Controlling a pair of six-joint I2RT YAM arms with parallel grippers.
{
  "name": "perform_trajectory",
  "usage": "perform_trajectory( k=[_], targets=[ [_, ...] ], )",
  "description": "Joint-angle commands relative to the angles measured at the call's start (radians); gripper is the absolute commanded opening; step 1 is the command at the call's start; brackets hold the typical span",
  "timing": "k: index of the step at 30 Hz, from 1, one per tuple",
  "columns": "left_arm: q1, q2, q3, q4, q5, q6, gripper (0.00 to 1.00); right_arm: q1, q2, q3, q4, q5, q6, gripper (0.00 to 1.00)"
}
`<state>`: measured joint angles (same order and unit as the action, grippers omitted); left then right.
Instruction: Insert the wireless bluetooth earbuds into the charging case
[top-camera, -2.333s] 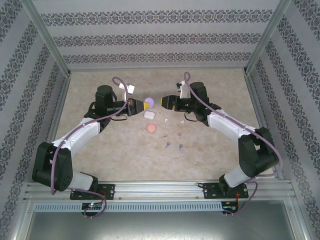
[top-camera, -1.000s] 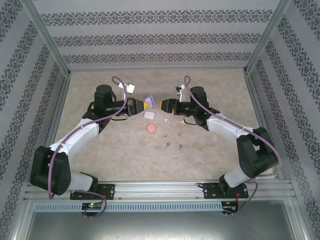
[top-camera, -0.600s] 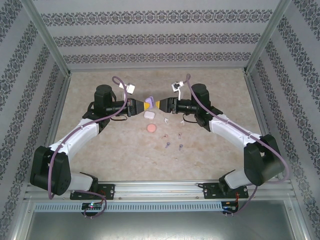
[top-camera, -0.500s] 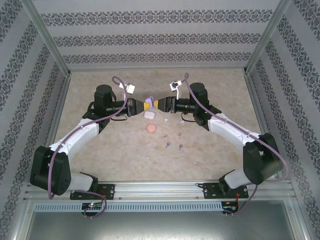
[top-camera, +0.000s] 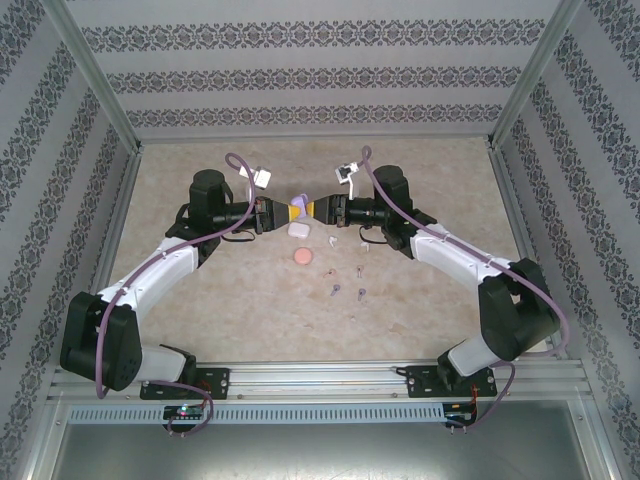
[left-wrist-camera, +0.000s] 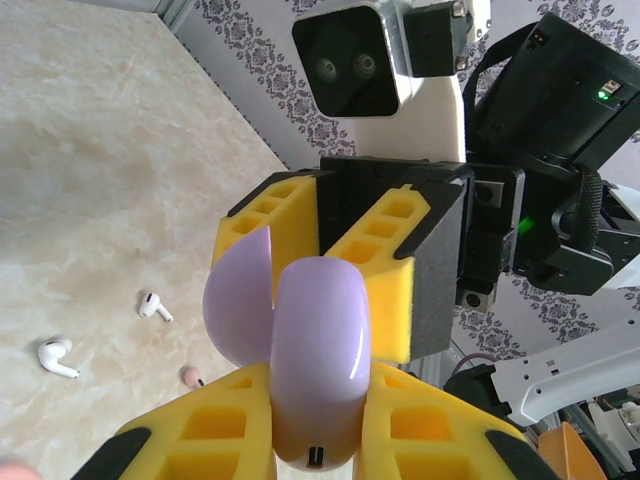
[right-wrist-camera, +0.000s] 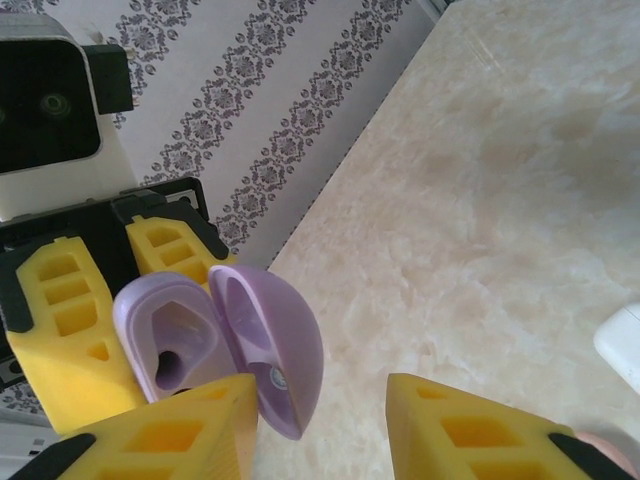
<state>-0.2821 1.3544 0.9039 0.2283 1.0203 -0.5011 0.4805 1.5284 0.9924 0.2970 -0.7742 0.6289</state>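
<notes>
1. The left tool (top-camera: 289, 211) pinches the purple charging case (left-wrist-camera: 318, 365) by its body, above the far middle of the tabletop (top-camera: 430, 300).
2. The lid (right-wrist-camera: 272, 350) stands open.
3. The right tool (right-wrist-camera: 318, 405) is spread, with its tips just beside the case. In my judgement it should close gently on the case so that the left can let go.
4. The earbuds (top-camera: 336, 290) lie loose on the tabletop, nearer than the case.
5. The right wrist view shows a cavity that looks empty. The left wrist view gives the outer shell and two white buds (left-wrist-camera: 57, 357).
</notes>
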Motion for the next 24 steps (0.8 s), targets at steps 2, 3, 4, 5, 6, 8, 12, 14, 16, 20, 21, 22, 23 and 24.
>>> perform_trajectory(
  k=[2, 3, 4, 5, 6, 8, 12, 14, 16, 20, 21, 22, 23, 24],
  targets=[
    [-0.015, -0.033, 0.033, 0.032, 0.024, 0.016, 0.0, -0.003, 0.025, 0.03, 0.022, 0.006, -0.014, 0.36],
    [-0.016, -0.033, 0.033, 0.032, 0.024, 0.015, 0.0, -0.003, 0.029, 0.032, 0.024, 0.004, -0.011, 0.36],
    [-0.016, -0.033, 0.033, 0.033, 0.023, 0.015, 0.0, -0.004, 0.032, 0.033, 0.026, 0.003, -0.008, 0.35],
    [-0.017, -0.033, 0.034, 0.034, 0.023, 0.016, 0.0, -0.002, 0.034, 0.036, 0.027, 0.003, -0.008, 0.35],
    [-0.018, -0.033, 0.034, 0.033, 0.023, 0.016, 0.0, -0.003, 0.035, 0.038, 0.027, 0.002, -0.007, 0.35],
    [-0.019, -0.031, 0.032, 0.032, 0.023, 0.016, 0.0, 0.0, 0.037, 0.042, 0.027, 0.001, -0.006, 0.34],
    [-0.023, -0.028, 0.027, 0.034, 0.022, 0.018, 0.0, 0.001, 0.038, 0.053, 0.027, 0.003, -0.001, 0.3],
    [-0.026, -0.027, 0.026, 0.035, 0.021, 0.018, 0.0, 0.003, 0.04, 0.06, 0.028, 0.001, 0.0, 0.28],
    [-0.026, -0.026, 0.023, 0.034, 0.02, 0.018, 0.0, 0.003, 0.041, 0.064, 0.029, 0.001, 0.002, 0.23],
    [-0.029, -0.026, 0.02, 0.034, 0.018, 0.021, 0.0, 0.007, 0.043, 0.069, 0.03, 0.0, 0.004, 0.08],
    [-0.03, -0.025, 0.018, 0.034, 0.017, 0.021, 0.0, 0.007, 0.044, 0.071, 0.03, 0.0, 0.004, 0.04],
    [-0.03, -0.024, 0.017, 0.034, 0.015, 0.021, 0.0, 0.008, 0.046, 0.072, 0.03, 0.001, 0.004, 0.01],
    [-0.031, -0.023, 0.015, 0.033, 0.015, 0.022, 0.0, 0.009, 0.046, 0.073, 0.028, 0.0, 0.005, 0.0],
    [-0.03, -0.02, 0.013, 0.033, 0.011, 0.022, 0.0, 0.01, 0.047, 0.075, 0.026, 0.001, 0.005, 0.0]
  ],
)
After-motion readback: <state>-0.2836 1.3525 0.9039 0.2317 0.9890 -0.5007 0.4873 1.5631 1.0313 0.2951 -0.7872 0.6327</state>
